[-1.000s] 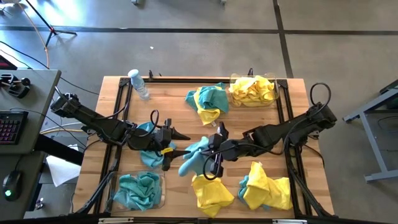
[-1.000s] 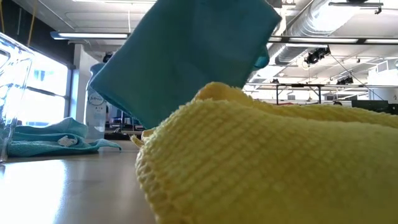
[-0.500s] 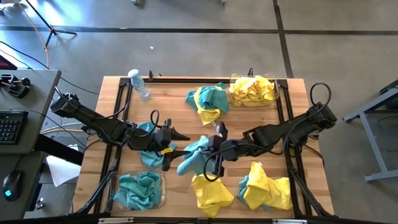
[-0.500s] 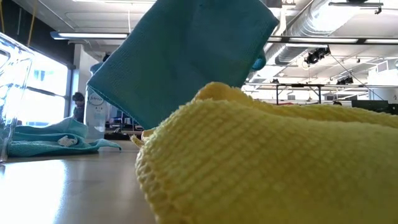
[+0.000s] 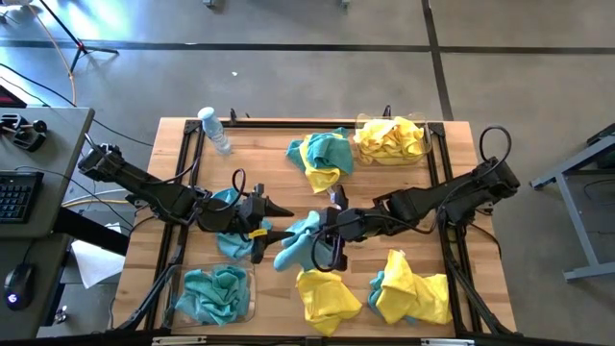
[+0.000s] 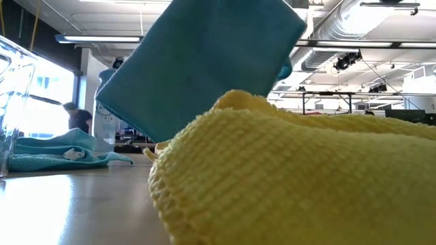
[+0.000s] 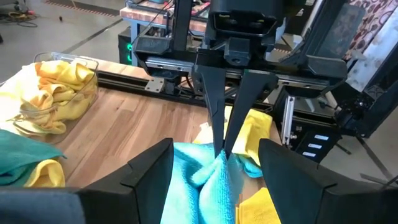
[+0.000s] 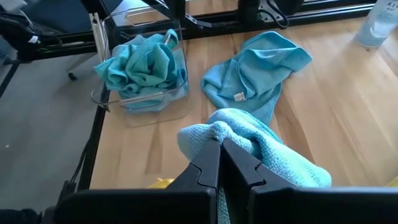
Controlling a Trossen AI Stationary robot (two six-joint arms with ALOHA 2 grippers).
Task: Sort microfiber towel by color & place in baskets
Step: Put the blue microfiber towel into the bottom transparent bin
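While lifted: right gripper is clamped on a teal towel, held above mid-table.
Left gripper: spread wide, empty, just beside the towel.
Teal basket: beyond the left gripper; towel must travel that way.

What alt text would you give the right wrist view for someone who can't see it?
The right gripper is shut on a teal towel above the wooden table. Beyond it lie another teal towel and a clear basket of teal towels.

Even bright overhead light, soft shadows; low view yellow towel blurred close-up, window glare.
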